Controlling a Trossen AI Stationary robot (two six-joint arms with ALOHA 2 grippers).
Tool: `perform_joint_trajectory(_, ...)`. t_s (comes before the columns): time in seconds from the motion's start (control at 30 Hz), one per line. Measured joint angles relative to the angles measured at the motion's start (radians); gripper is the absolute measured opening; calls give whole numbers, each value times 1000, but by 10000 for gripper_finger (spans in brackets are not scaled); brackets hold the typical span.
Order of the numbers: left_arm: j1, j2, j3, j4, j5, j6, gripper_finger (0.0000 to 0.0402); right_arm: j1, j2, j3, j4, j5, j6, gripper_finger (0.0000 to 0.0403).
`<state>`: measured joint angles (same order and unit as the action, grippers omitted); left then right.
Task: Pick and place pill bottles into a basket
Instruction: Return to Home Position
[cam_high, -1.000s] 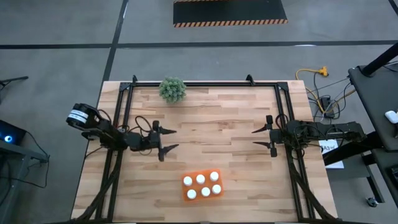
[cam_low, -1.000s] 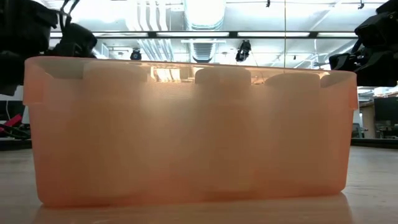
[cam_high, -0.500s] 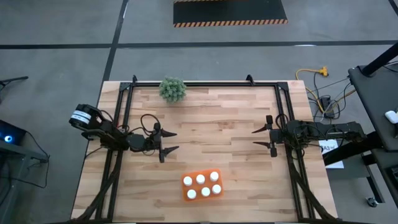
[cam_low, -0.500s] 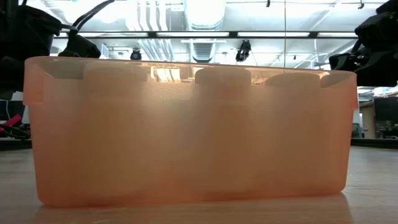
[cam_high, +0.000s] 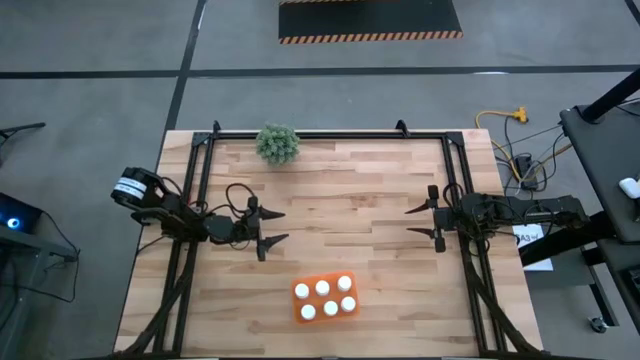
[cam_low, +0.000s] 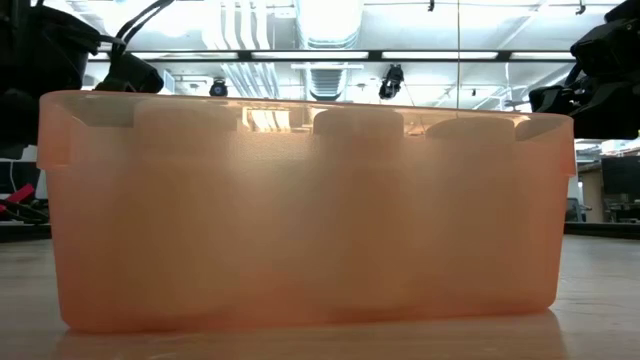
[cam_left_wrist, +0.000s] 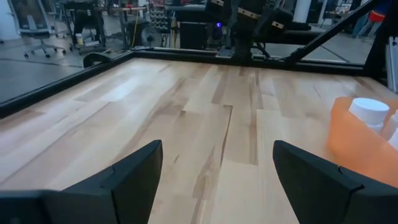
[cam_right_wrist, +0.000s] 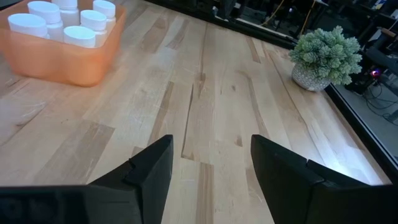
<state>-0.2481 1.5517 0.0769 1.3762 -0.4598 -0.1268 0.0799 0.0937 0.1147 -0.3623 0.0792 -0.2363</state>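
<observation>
A: Whereabouts of the pill bottles (cam_high: 323, 287)?

B: Inside the orange basket (cam_low: 300, 230), all six, upright, white caps up, in two rows of three.

A: And of the basket?

B: On the wooden table (cam_high: 350, 190), near its front edge, roughly midway between the two arms, turned slightly askew. Filling almost the whole low view, with bottle shapes showing dimly through the translucent wall.

A: State of the left gripper (cam_high: 285, 224)?

B: Released, fingers spread wide, grasping nothing. Held above the left part of the table, pointing toward the centre, well apart from the basket.

A: Right gripper (cam_high: 406, 221)?

B: Likewise released and empty, fingers apart. Above the right part of the table, facing the left one across the wood.

A: Anything else on the table?

B: A small green plant (cam_high: 277, 143) at the back edge, left of centre, well apart from both grippers.
</observation>
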Motion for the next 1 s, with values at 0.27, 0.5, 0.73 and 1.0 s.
perform_joint_trajectory(0.27,0,0,2,0,-2,11,287,0,0,0,0,0,0,206)
perform_joint_trajectory(0.5,0,0,4,0,-2,9,287,0,0,0,0,0,0,206)
perform_joint_trajectory(0.73,0,-3,3,38,-12,43,287,0,0,0,0,0,0,206)
perform_joint_trajectory(1.0,2,-104,-70,115,-49,74,287,0,0,0,0,0,0,206)
